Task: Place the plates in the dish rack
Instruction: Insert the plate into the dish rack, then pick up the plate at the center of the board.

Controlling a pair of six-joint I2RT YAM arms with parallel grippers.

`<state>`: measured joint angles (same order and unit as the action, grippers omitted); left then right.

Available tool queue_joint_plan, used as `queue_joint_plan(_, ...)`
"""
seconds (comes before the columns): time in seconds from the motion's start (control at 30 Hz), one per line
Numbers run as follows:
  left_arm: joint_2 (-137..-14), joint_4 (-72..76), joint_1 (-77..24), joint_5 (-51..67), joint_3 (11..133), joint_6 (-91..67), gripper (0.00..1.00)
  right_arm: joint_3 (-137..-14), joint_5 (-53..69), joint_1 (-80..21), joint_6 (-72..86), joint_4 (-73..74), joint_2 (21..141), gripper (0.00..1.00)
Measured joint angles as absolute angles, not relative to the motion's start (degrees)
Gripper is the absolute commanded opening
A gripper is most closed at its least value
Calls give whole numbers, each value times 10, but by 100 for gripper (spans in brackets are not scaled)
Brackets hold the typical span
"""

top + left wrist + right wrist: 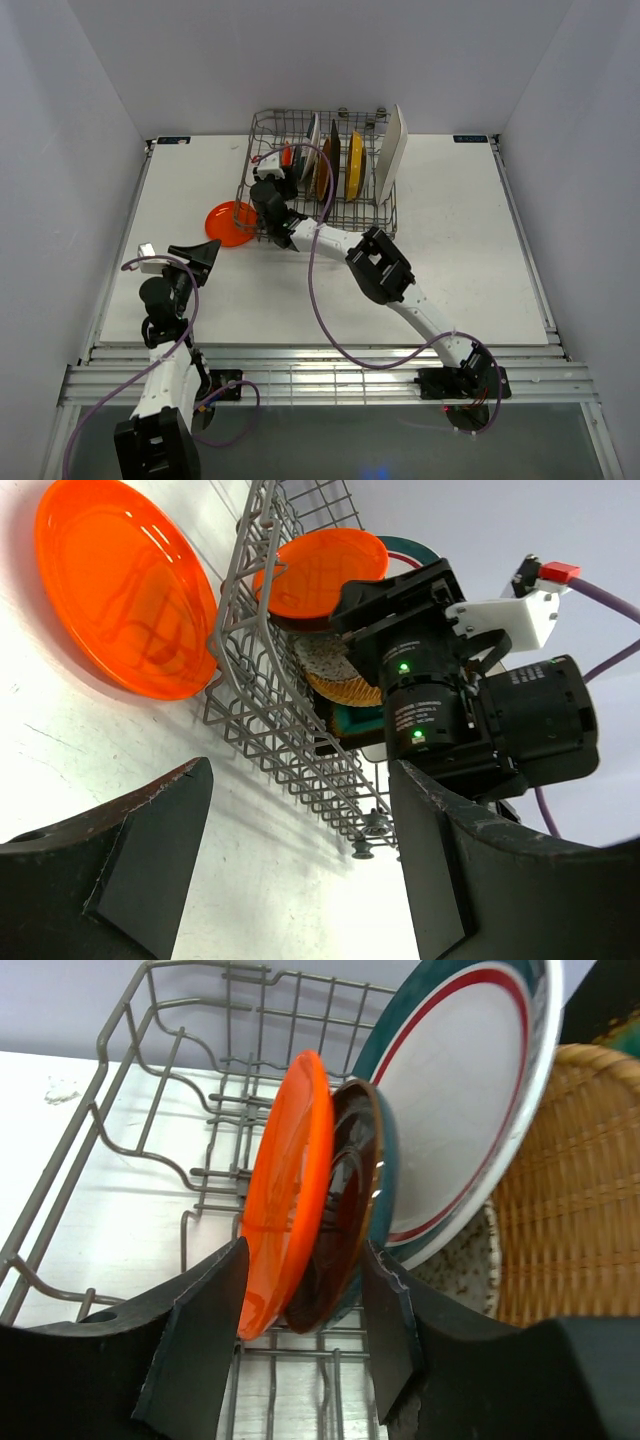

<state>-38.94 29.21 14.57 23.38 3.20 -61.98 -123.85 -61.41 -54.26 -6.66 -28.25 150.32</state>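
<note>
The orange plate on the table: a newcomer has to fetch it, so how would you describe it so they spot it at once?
Find the grey wire dish rack at the far middle of the white table. Just outside its near left corner an orange plate lies on the tabletop. It is the only plate outside the rack; the second orange plate stands on edge inside it.

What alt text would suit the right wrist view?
An orange plate and a brown plate stand on edge in the wire rack, between the tool's two dark fingers. Right of them leans a teal-rimmed white plate.
</note>
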Motion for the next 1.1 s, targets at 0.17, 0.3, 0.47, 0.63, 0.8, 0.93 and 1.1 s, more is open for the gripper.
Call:
queue_joint_plan(0.17, -390, 292, 146, 234, 32, -620, 81, -1212, -620, -543, -77, -285, 1470, 56)
queue_joint_plan(0.3, -395, 292, 146, 233, 32, -620, 81, -1170, -624, -544, -85, -292, 1430, 57)
queue_joint_plan(0.47, -407, 292, 146, 225, 32, -618, 81, -1082, -624, -551, -95, -319, 1357, 57)
queue_joint_plan(0.63, -448, 291, 146, 215, 34, -617, 81, -956, -609, -561, -89, -339, 1247, 58)
queue_joint_plan(0.8, -510, 289, 146, 207, 46, -616, 81, -821, -575, -571, -58, -352, 1105, 62)
queue_joint_plan(0.93, -562, 288, 146, 201, 70, -615, 80, -745, -543, -574, -21, -345, 1009, 61)
queue_joint_plan(1.1, -611, 288, 146, 194, 95, -615, 78, -671, -507, -574, 23, -326, 922, 62)
